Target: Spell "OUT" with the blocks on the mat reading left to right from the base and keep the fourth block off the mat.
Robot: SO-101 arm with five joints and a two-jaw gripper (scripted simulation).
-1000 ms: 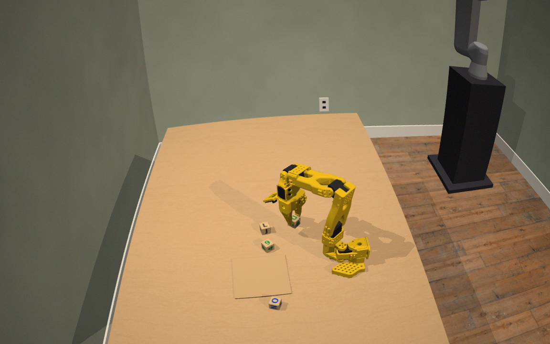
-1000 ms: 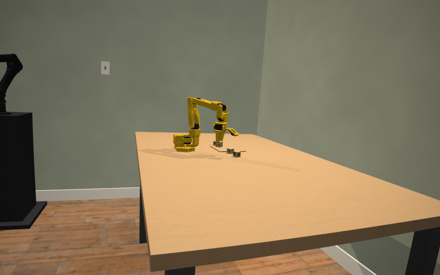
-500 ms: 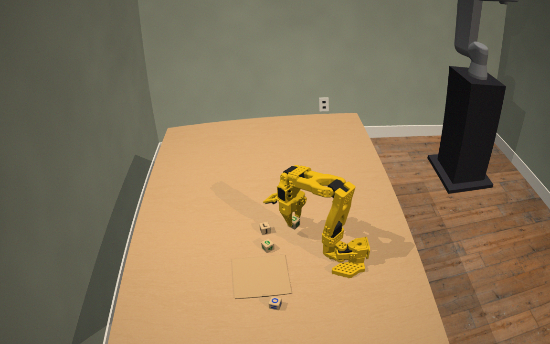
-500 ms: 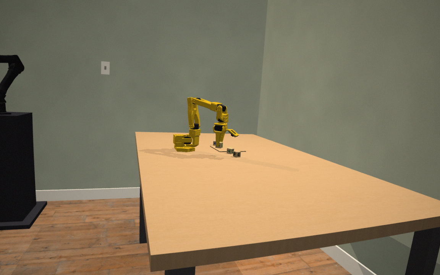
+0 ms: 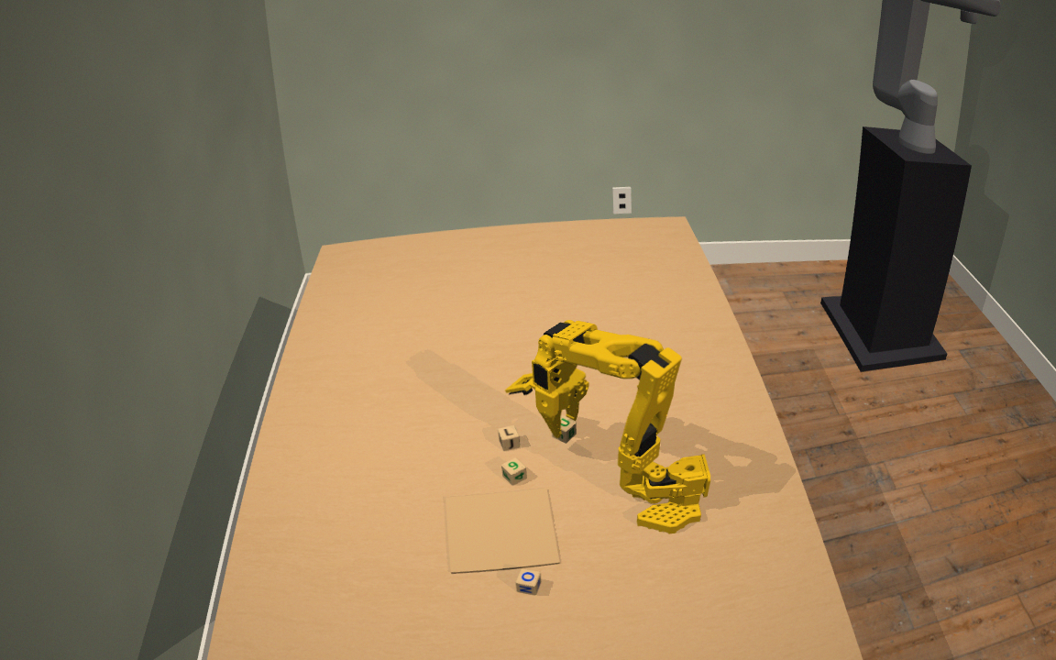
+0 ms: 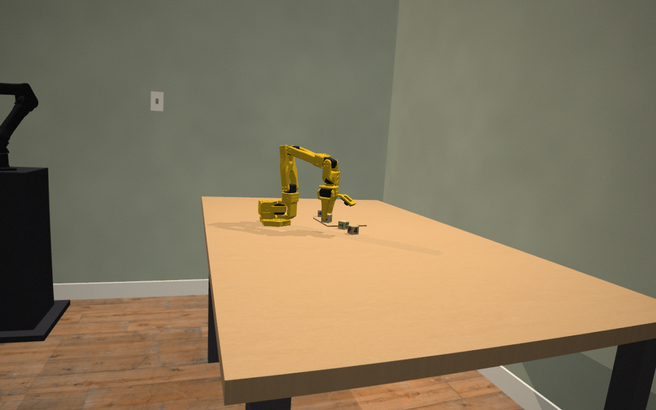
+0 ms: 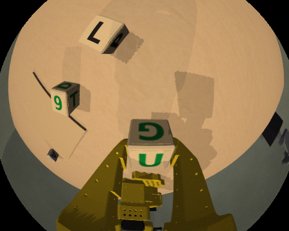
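Note:
My gripper (image 5: 565,428) (image 6: 326,218) (image 7: 149,155) is shut on the U block (image 5: 567,426) (image 7: 151,143), which shows a green U and a green G in the wrist view. It hangs just above the table, beyond the mat (image 5: 501,530). The block with a black L on top (image 5: 508,437) (image 7: 101,33) lies to its left. The block with a green 9 on top and a T on one side (image 5: 513,470) (image 7: 66,97) lies near the mat's far edge. The O block (image 5: 528,581) lies just off the mat's near edge.
The yellow arm's base (image 5: 667,484) (image 6: 274,214) stands right of the mat. A black pedestal (image 5: 901,246) with a grey arm stands on the floor beyond the table's right edge.

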